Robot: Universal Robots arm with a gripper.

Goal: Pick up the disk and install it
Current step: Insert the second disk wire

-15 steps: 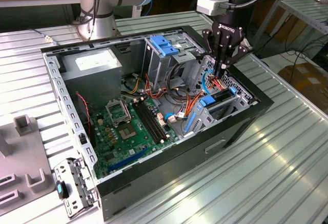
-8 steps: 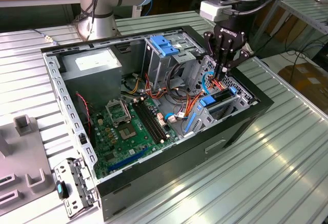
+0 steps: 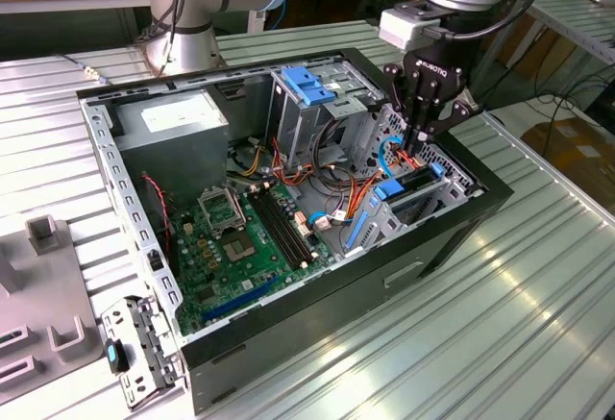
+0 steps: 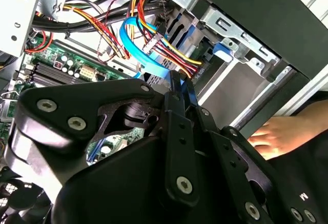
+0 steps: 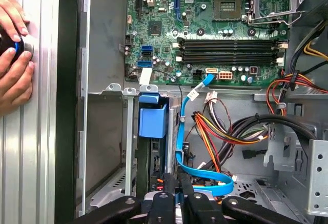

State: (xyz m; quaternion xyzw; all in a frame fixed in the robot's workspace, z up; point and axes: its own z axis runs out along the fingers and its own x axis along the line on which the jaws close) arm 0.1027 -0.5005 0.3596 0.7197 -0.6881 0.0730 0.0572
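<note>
- The pincer point(image 3: 420, 141) is inside the open case point(image 3: 317, 333), at the drive bay on the exterior view's right.
- Its fingers point(image 4: 177, 98) are almost closed. Whether they pinch anything cannot be told.
- The disk point(image 3: 415, 182) sits on edge in the bay, just beside the pincer's fingertips. In the first wrist view its blue rail point(image 5: 152, 121) shows between the grey sheet-metal bay walls.
- A flat blue ribbon cable point(image 5: 202, 179) curves just beside the fingers. Bundled red, yellow and black wires point(image 5: 230, 131) crowd the space next to it.
- The green motherboard point(image 3: 240, 247) lies flat on the case floor, with long black memory slots point(image 5: 230, 49) and an open square socket point(image 5: 246, 3).
- A grey power-supply box point(image 3: 183, 122) fills the far corner. A blue latch plate point(image 3: 306, 86) tops the upper cage.
- The case rests on a ribbed metal worktop point(image 3: 500, 324).
- A person's hand point(image 5: 13, 55) rests on the worktop outside the case wall.
</note>
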